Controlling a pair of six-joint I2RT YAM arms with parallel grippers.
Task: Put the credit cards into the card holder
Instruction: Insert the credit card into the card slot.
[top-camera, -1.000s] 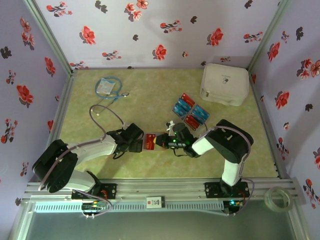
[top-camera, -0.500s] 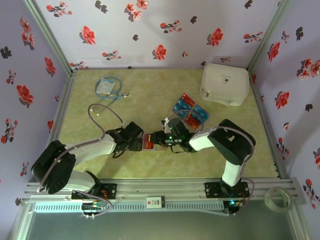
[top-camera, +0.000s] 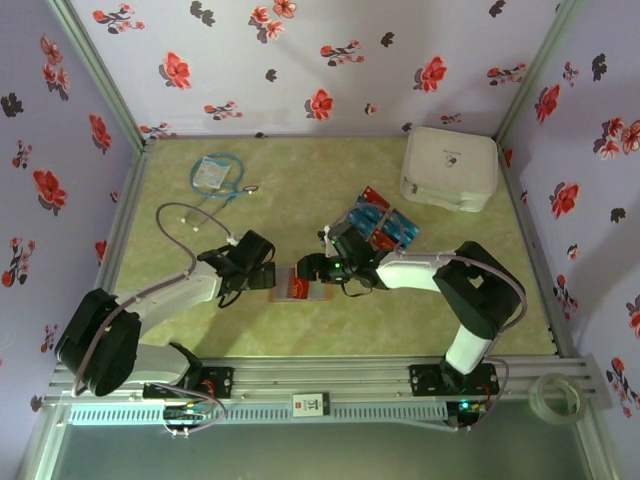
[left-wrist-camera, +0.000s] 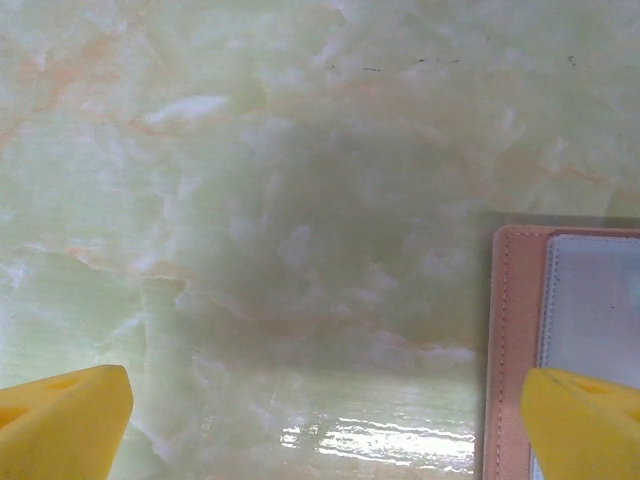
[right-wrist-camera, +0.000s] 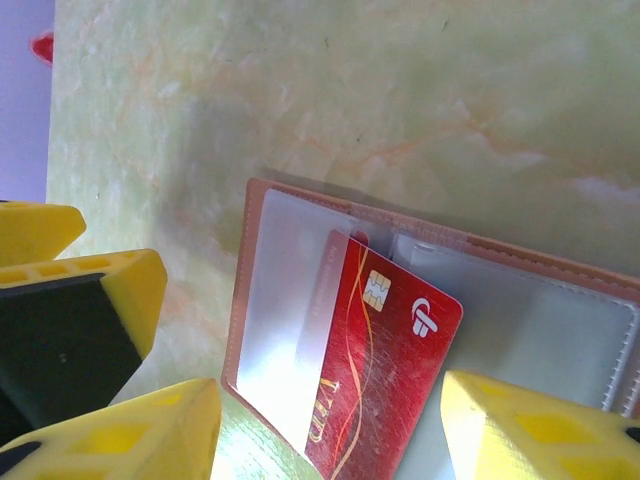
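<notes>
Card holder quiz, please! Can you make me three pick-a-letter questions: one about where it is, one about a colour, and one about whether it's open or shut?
1. Where does the card holder lie?
A. in the far right corner
B. near the middle of the table
C. on top of a white case

2. What colour is the card sticking in it?
A. blue
B. red
C. green

3. The card holder is:
A. open flat
B. folded shut
C. standing on its edge

Answers:
1 B: the top view shows it about midway across the table.
2 B: the right wrist view shows a red card partly under a clear pocket.
3 A: its inside faces up.
</notes>
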